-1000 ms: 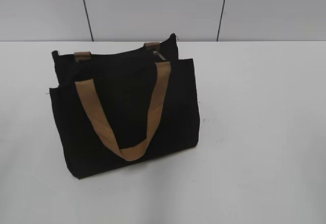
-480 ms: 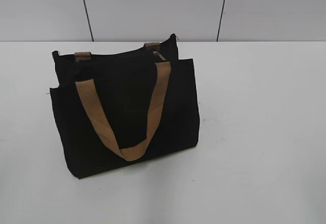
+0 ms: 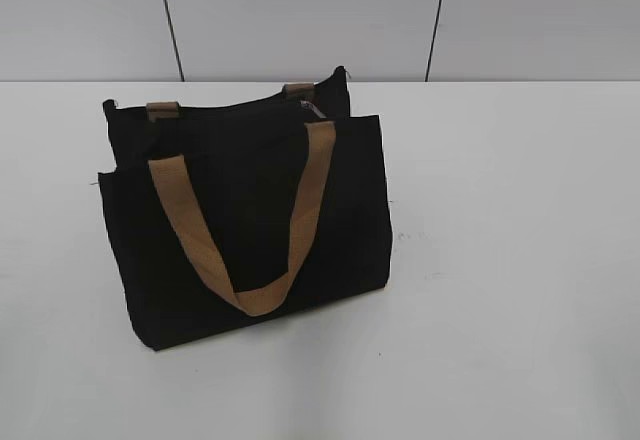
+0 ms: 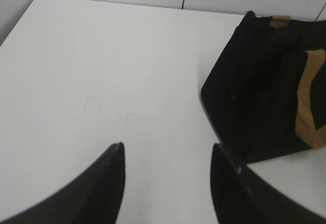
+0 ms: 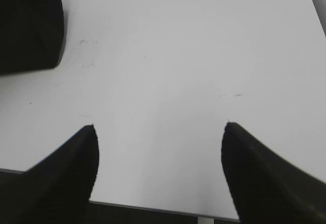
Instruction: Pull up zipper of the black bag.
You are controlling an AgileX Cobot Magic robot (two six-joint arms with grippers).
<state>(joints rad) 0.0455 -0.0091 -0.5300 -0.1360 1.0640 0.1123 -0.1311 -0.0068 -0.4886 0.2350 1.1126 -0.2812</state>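
Running along the top edge of the black bag point(image 3: 250, 230), the zipper point(image 3: 312, 108) shows only as a small silver glint near the bag's far right corner, just beside the root of a tan handle point(image 3: 245, 220); the ring pull is too small to make out. The slider looks tiny and slick, probably best pinched at its pull, while the soft fabric seems likely to slump and drag along unless the other claw pins the bag's top edge close by. The tote appears light and limp rather than stiff.

Rectangular and matte black, the bag sits toward the table's point(image 3: 520, 260) far left area, its front pocket panel facing the near edge and one tan handle draped down it in a loop; a second handle's stubs peek above the top edge.

Neither arm appears in the exterior view. The left claw point(image 4: 165, 183) hangs over bare table with its jaws moderately apart and empty, the bag's end panel near its right finger. The right claw point(image 5: 158, 168) is spread wide, also empty, above the near edge of the table, a corner of the bag well apart at upper left.
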